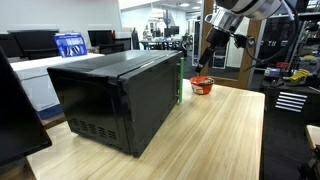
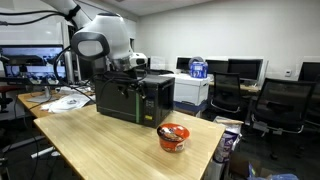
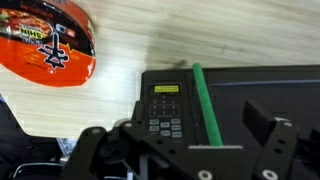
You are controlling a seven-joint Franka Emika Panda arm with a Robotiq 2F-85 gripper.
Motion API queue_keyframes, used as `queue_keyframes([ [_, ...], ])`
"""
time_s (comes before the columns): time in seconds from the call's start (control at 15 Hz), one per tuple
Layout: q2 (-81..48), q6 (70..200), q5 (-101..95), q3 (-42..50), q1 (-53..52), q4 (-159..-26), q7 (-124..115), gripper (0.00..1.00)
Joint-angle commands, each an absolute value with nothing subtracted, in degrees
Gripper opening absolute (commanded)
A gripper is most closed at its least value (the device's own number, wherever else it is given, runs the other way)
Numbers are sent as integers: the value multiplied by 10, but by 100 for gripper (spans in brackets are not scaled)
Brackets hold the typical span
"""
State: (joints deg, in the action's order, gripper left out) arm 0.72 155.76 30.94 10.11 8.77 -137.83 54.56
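**Exterior view, from behind the oven.**
- My claw (image 1: pixel 209 57): one, jaws spread, holding nothing. It hangs just past the far front corner of the microwave (image 1: pixel 118 98).
- Microwave: one, black. Its body spreads from the claw toward 8 o'clock.
- Noodle bowl (image 1: pixel 203 85): one, red. It sits at 6 o'clock below the claw, just beside the oven's front, and I cannot tell whether they touch.
- Table (image 1: pixel 225 135): one, pale wood. Bare board runs toward 5 o'clock, and its edge lies at 3 o'clock.

**Exterior view, from the front.**
- Claw (image 2: pixel 128 66): small here and partly hidden by the arm, in front of the microwave (image 2: pixel 135 100).
- Noodle bowl (image 2: pixel 173 136): at 5 o'clock from the claw, apart from the oven and near the table (image 2: pixel 95 145) edge at 3 o'clock.
- Open board lies toward 7 o'clock.

**Wrist view.**
- Claw (image 3: pixel 185 150): two fingers (image 3: pixel 275 145) set wide, with nothing between them.
- Keypad (image 3: pixel 165 105): one, directly at 12 o'clock and close.
- Green handle (image 3: pixel 205 100): one, just to its right.
- Noodle bowl (image 3: pixel 50 45): at 10 o'clock, cut by the frame and clear of the oven.
- Bare table (image 3: pixel 210 35) runs across 12 to 2 o'clock.
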Motion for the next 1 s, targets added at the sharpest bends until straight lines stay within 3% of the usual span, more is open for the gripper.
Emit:
queue_keyframes([
  [0.0,50,1566,449,111,88,-1407,725,100],
  [0.93,86,1521,774,144,73,-1462,1123,100],
])
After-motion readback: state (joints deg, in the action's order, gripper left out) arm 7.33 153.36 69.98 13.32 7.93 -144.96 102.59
